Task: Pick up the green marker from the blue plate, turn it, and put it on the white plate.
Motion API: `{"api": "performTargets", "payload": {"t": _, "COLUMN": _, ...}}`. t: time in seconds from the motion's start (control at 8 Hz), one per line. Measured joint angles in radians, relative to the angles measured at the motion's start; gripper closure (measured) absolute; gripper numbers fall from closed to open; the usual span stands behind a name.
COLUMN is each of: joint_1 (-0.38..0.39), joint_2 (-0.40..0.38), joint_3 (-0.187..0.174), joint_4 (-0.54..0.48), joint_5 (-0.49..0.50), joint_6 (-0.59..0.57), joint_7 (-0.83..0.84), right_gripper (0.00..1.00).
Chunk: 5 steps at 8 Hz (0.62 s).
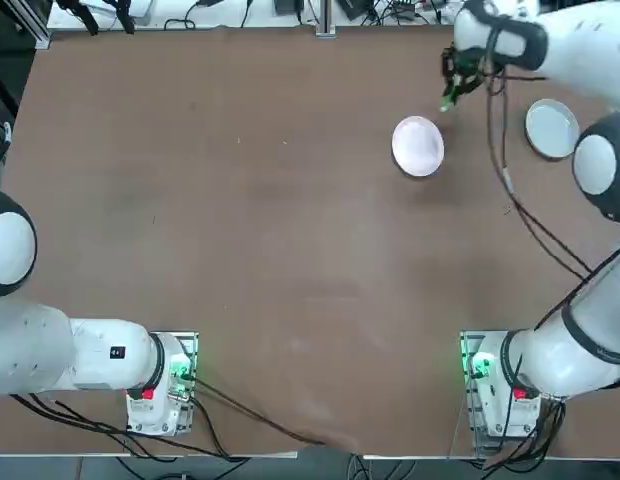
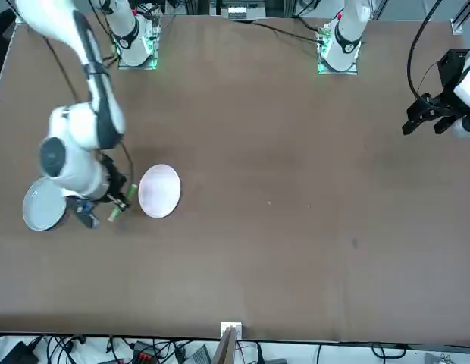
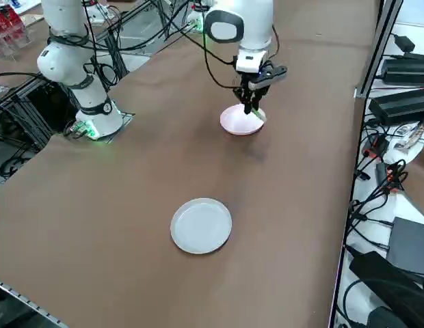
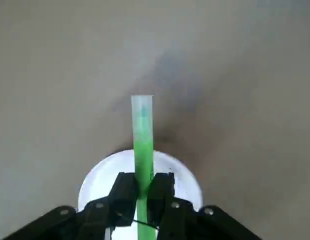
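My right gripper (image 1: 455,85) is shut on the green marker (image 1: 448,100) and holds it in the air. It hovers just past the far right rim of the white plate (image 1: 418,146). The wrist view shows the marker (image 4: 142,135) clamped between the two fingers and sticking out forward, with part of the white plate (image 4: 180,172) below the gripper (image 4: 143,187). The blue plate (image 1: 551,128) lies bare further right, partly behind my arm. From the side, the gripper (image 3: 252,102) and marker (image 3: 258,114) hang over the white plate's (image 3: 239,121) far edge, and the blue plate (image 3: 201,225) lies nearer the camera.
The arm's black cable (image 1: 510,180) dangles over the table between the two plates. Both arm bases (image 1: 490,375) stand at the near edge, with the parked left arm (image 1: 50,350) at the left. Cables and boxes (image 3: 403,102) lie beyond the table's far edge.
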Motion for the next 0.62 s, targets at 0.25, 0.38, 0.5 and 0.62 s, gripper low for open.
{"api": "performTargets", "payload": {"t": 0.25, "joint_1": 0.036, "joint_2": 0.038, "joint_3": -0.001, "joint_4": -0.007, "joint_5": 0.0, "joint_6": 0.052, "joint_7": 0.209, "right_gripper": 0.85}}
{"api": "performTargets", "payload": {"t": 0.38, "joint_1": 0.052, "joint_2": 0.053, "joint_3": -0.001, "joint_4": -0.008, "joint_5": 0.0, "joint_6": 0.068, "joint_7": 0.3, "right_gripper": 0.85}}
{"api": "performTargets", "payload": {"t": 0.5, "joint_1": 0.069, "joint_2": 0.065, "joint_3": -0.001, "joint_4": -0.008, "joint_5": 0.0, "joint_6": 0.073, "joint_7": 0.383, "right_gripper": 0.85}}
{"api": "performTargets", "payload": {"t": 0.62, "joint_1": 0.084, "joint_2": 0.077, "joint_3": -0.001, "joint_4": -0.008, "joint_5": -0.001, "joint_6": 0.075, "joint_7": 0.457, "right_gripper": 0.85}}
